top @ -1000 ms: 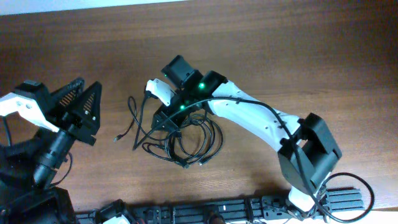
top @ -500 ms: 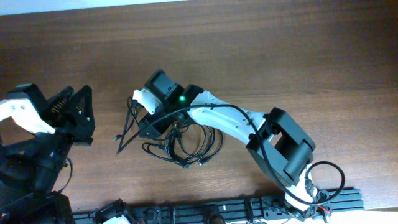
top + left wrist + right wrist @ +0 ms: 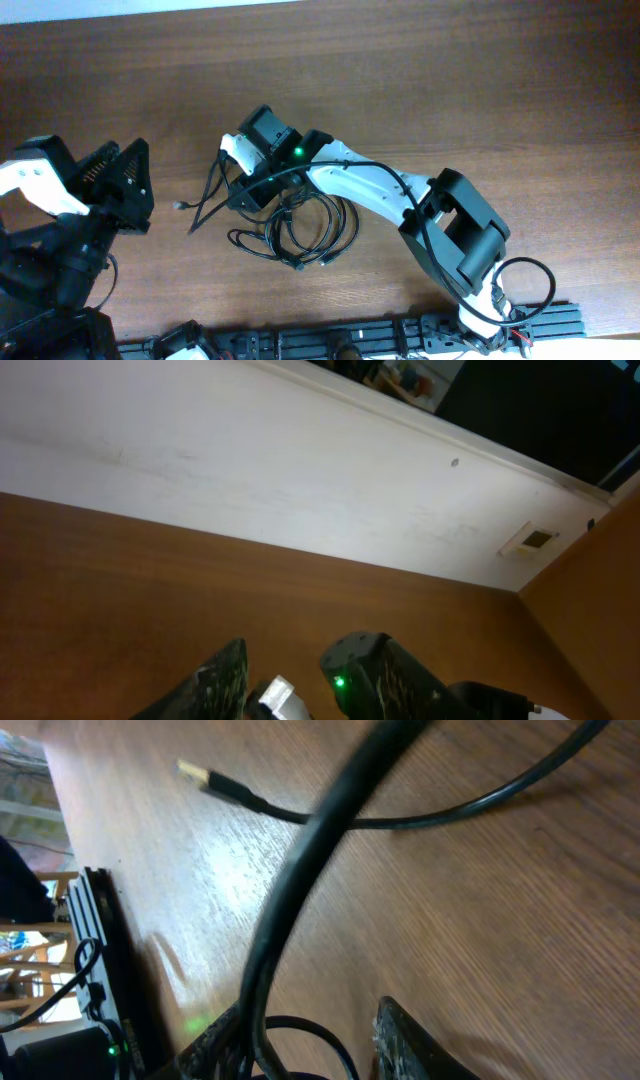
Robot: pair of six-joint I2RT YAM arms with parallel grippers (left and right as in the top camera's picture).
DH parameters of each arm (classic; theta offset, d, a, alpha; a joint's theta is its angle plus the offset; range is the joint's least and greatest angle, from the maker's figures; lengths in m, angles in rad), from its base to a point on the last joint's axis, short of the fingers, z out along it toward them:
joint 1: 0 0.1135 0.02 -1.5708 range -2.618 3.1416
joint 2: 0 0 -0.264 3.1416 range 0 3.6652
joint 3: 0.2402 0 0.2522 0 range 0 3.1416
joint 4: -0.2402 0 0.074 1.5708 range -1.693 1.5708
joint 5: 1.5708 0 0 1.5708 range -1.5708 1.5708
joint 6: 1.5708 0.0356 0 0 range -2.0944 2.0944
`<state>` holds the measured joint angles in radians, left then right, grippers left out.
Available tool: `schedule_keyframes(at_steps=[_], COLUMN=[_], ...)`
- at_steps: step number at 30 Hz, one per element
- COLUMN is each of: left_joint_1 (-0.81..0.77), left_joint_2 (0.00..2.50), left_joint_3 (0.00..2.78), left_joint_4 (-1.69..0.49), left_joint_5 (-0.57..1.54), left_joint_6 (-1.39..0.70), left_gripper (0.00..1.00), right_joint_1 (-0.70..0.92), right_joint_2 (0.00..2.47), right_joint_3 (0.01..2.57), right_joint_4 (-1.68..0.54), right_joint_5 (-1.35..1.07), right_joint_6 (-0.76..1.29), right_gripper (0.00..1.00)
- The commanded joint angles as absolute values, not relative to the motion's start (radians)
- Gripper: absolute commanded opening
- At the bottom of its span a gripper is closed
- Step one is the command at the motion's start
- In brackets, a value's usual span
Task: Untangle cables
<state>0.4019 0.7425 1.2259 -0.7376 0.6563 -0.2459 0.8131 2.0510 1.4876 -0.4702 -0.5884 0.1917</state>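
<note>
The cables (image 3: 300, 225) are thin black cords in a tangle of loops at the table's middle. One strand runs left to a small plug end (image 3: 181, 205). My right gripper (image 3: 240, 192) is at the tangle's left edge. In the right wrist view its jaws (image 3: 310, 1050) are apart, and a black cord (image 3: 300, 870) runs down between them, along the left finger. A plug end (image 3: 205, 777) lies on the wood beyond. My left gripper (image 3: 112, 185) is open and empty, left of the cables. Both of its fingers (image 3: 215, 685) show in the left wrist view.
The right arm (image 3: 380, 195) stretches over the tangle from the front right, with its own thicker black wire along it. The arm bases and a black rail (image 3: 400, 330) stand at the front edge. A white wall (image 3: 250, 480) lies beyond the table's far edge.
My right gripper moved slightly left at the tangle's left edge and came down a little. The loose strand and its plug end shifted with it. My left gripper drew slightly left.
</note>
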Motion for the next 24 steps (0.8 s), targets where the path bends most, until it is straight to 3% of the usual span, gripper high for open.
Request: schedule_keyframes(at_steps=[1,3,21,22,24], left_joint_1=[0.409,0.409,0.409,0.409,0.409], left_joint_2=[0.739,0.739,0.739,0.739,0.739], left_joint_3=[1.243,1.243,1.243,1.243,1.243], left_joint_4=[-0.735,-0.735,-0.736,-0.736,-0.737], left_joint_5=[0.651,0.651,0.669,0.67,0.671], left_joint_6=[-0.238,-0.242,-0.279,-0.279,-0.279], left_gripper=[0.43,0.44,0.45,0.45,0.45], right_joint_1=[0.835,0.844,0.859,0.859,0.863], right_joint_2=[2.066,2.066,2.068,2.068,2.068], right_joint_3=[1.49,1.489,1.489,1.489,1.489], right_joint_4=[-0.46,-0.452,-0.456,-0.456,-0.456], right_joint_5=[-0.598,-0.58,-0.507,-0.507,-0.506], right_joint_6=[0.2,0.2,0.271,0.271,0.271], right_gripper=[0.3,0.39,0.33,0.31,0.1])
